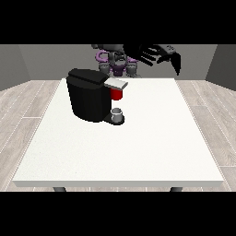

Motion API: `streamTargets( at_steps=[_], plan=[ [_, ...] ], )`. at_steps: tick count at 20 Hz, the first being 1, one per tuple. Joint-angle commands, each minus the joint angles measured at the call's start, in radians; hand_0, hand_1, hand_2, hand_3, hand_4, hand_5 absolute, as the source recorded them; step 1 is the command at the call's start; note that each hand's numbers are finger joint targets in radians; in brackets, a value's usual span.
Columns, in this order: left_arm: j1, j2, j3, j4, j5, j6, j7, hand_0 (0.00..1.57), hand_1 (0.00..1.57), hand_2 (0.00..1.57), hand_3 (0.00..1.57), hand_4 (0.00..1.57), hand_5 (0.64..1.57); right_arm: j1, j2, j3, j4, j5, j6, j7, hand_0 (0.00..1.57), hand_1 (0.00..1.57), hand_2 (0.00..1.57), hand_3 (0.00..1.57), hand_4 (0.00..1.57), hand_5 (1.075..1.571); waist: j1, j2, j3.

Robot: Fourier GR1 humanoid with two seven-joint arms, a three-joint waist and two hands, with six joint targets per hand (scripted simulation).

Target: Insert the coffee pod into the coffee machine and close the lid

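Above the table's (138, 152) far edge, the hand at the view's right (159, 54) spreads its fingers wide, holding nothing.

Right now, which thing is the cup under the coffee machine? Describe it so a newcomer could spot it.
Start at the white table and find the black coffee machine on its far left part. At the machine's front, under the silver lid and the red part, a small grey cup stands on the machine's base. It is the only pale, round thing against the black body.
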Motion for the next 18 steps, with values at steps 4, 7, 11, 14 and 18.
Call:
streamTargets(
  at_steps=[4,7,11,14,18],
  plan=[
    [-0.032,0.001,-0.008,-0.018,0.001,0.005,-0.003,0.00,0.00,0.00,0.00,0.43,1.571,-0.113,-0.003,0.000,0.065,0.053,-0.038,-0.012,0.00,0.00,0.00,0.00,0.00,1.571,0.054,0.058,-0.0001],
    [-0.052,-0.001,-0.008,-0.039,0.019,0.001,0.026,0.00,0.00,0.00,0.00,0.36,1.571,-0.145,-0.028,-0.021,0.103,0.045,-0.008,-0.018,0.00,0.00,0.00,0.00,0.00,1.571,0.067,0.073,-0.0001],
    [-0.095,0.031,0.010,0.003,0.045,-0.042,-0.009,0.00,0.00,0.00,0.00,0.22,1.571,-0.223,-0.021,-0.036,0.117,0.034,0.006,0.000,0.00,0.00,0.00,0.00,0.00,1.571,0.071,0.120,-0.0004],
    [-0.098,0.029,0.001,-0.032,0.070,-0.064,0.013,0.00,0.00,0.00,0.00,0.31,1.571,-0.228,-0.022,-0.061,0.146,0.033,-0.030,-0.031,0.00,0.00,0.00,0.00,0.00,1.571,0.122,0.145,-0.0003],
    [-0.107,-0.027,-0.062,-0.069,0.023,-0.017,0.040,0.00,0.00,0.00,0.00,0.30,1.571,-0.258,-0.025,-0.085,0.188,0.029,-0.048,-0.051,0.00,0.00,0.00,0.00,0.05,1.571,0.140,0.174,0.0000]
  ],
)
